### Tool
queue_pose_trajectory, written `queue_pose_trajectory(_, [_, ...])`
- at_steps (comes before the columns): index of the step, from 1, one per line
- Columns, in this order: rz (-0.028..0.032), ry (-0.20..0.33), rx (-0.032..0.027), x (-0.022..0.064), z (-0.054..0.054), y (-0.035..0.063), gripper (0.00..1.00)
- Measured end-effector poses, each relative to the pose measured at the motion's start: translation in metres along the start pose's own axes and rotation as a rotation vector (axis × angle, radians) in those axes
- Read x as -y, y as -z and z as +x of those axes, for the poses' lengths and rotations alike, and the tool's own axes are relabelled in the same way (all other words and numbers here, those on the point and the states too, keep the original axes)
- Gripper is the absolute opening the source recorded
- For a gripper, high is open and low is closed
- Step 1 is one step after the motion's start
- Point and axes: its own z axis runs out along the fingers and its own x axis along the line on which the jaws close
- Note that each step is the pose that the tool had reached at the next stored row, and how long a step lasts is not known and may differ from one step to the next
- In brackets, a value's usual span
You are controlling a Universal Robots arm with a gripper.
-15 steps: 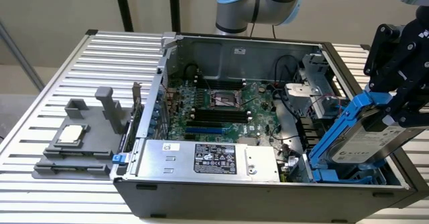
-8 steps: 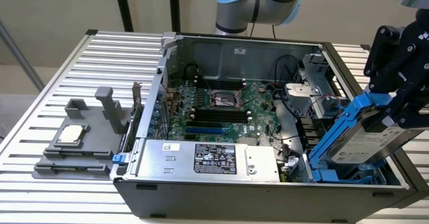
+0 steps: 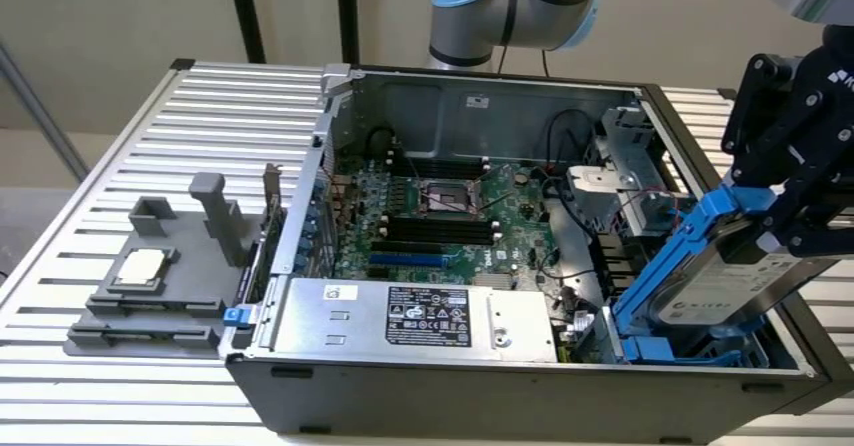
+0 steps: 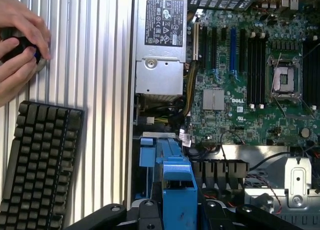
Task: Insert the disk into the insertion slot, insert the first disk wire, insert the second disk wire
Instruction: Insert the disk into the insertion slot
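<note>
Hard to read first. My gripper (image 3: pixel 787 228) is cut by the exterior view's right edge, so I see mostly black housing. The fingers are closed on the upper end of the disk (image 3: pixel 731 288), and I hold it tilted in the air. Its lower end drops in among the blue latches of the insertion slot (image 3: pixel 687 354), at the lower right of the exterior view. How deep it sits there I cannot tell, because the cage wall and the latches hide that end. The disk's long axis runs from low in the slot up toward the exterior view's right, steeply slanted. Its white-labelled face is turned toward the camera, and a blue rail runs along its upper edge. In the wrist view the blue carrier (image 4: pixel 172 175) is seen end-on just ahead of my black linkages, and the drive body behind it is hidden. Thin red and black wires (image 3: pixel 657 204) lie by the metal bay behind the slot; I cannot tell which belong to the disk. The open computer case (image 3: pixel 507 391) lies on a slatted table (image 3: pixel 200 96). It holds a green motherboard (image 3: pixel 441 206), a silver power supply (image 3: pixel 414 316) against the near wall, and the slot in the near corner at the exterior view's right. Outside it, at the exterior view's left, a grey fixture block (image 3: pixel 147 316) carries a small pale square part (image 3: pixel 144 266). The wrist view also catches a person's hands (image 4: pixel 17 44), cut by the frame edge, around something dark I can't identify, and beside them a black keyboard (image 4: pixel 37 165), also cut off.
</note>
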Motion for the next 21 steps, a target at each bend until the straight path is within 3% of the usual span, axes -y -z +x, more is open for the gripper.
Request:
queue_pose_trajectory(11, [-0.0044, 0.0, 0.013, 0.0016, 0.0, -0.0053, 0.33])
queue_pose_trajectory(17, [-0.0073, 0.0, 0.0257, 0.0025, 0.001, -0.0093, 0.33])
queue_pose_trajectory(21, [-0.0084, 0.0, 0.0295, 0.0033, 0.001, -0.0115, 0.33])
